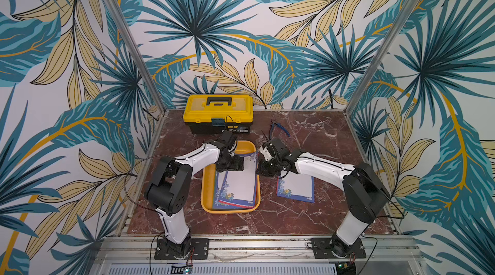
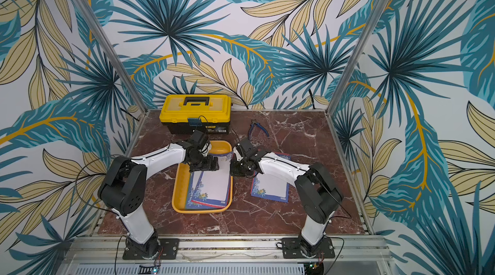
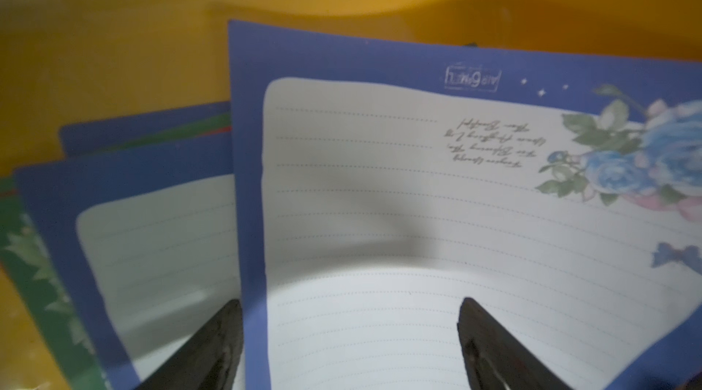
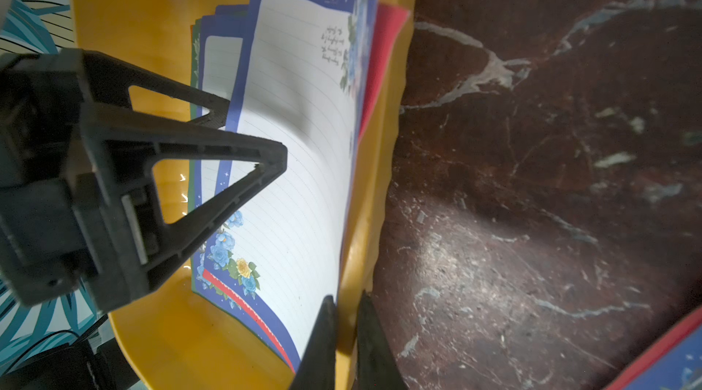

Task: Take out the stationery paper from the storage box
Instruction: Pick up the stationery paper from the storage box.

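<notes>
- The right gripper (image 4: 346,297) was seen nearly closed at the side wall of the shallow orange-yellow plastic storage box (image 1: 205,193). The curled-up edge of the top blue-bordered floral paper sheet (image 3: 380,217) ran in behind one finger, and a strip of rim showed between the jaws, so a grip on paper alone could not be confirmed.
- If rim were pinched too, the box would probably be dragged or tipped by a pull, or the thin sheet torn.
- The left gripper (image 3: 349,302) was held wide open, grasping nothing, its fingertips apparently resting on that sheet's border and white centre. With them pressing there, the sheet could be creased or ripped when drawn away.
- A red sheet (image 4: 387,34), lapping over the rim just ahead of the right fingertips, could be swept out as well.
- The rest of the paper stack (image 3: 152,236) lay in the box beneath and beside the left fingers. One blue-bordered sheet (image 1: 296,188) lay on the dark red marble tabletop (image 4: 532,179) behind the right gripper, under its arm.
</notes>
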Motion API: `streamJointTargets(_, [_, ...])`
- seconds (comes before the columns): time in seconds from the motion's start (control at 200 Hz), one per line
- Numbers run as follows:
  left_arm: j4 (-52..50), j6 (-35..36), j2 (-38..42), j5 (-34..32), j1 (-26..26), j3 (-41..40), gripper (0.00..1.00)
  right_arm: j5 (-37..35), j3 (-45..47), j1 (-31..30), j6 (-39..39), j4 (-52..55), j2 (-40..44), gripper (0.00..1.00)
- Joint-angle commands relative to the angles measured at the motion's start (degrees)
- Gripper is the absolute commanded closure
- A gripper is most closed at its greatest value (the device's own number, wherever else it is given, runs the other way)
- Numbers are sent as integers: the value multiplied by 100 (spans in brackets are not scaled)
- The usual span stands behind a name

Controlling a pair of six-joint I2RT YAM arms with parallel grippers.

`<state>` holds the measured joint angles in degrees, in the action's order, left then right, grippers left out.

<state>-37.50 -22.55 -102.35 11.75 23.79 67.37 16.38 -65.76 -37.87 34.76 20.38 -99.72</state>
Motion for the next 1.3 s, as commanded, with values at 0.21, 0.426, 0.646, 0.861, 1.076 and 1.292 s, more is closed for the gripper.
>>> streamJointTargets(0.21, [-4,0,91,-100,-29,-120,9,-100,10,-25,-139,264,-196,89])
streamJointTargets(0.426, [-3,6,99,-144,-27,-150,8,-86,4,-23,-122,266,-204,90])
streamJointTargets(0.646, [-6,-5,199,-147,-24,-175,11,-72,0,-27,-110,283,-188,91])
streamJointTargets(0.861, [-3,-44,311,-288,-28,-207,10,-60,4,-20,-110,282,-188,93])
streamJointTargets(1.076, [-3,-51,323,-252,-40,-208,13,-63,-2,-28,-111,283,-171,93])
streamJointTargets(1.292, [-3,-4,303,-77,-41,-198,22,-55,-7,-26,-111,285,-188,93])
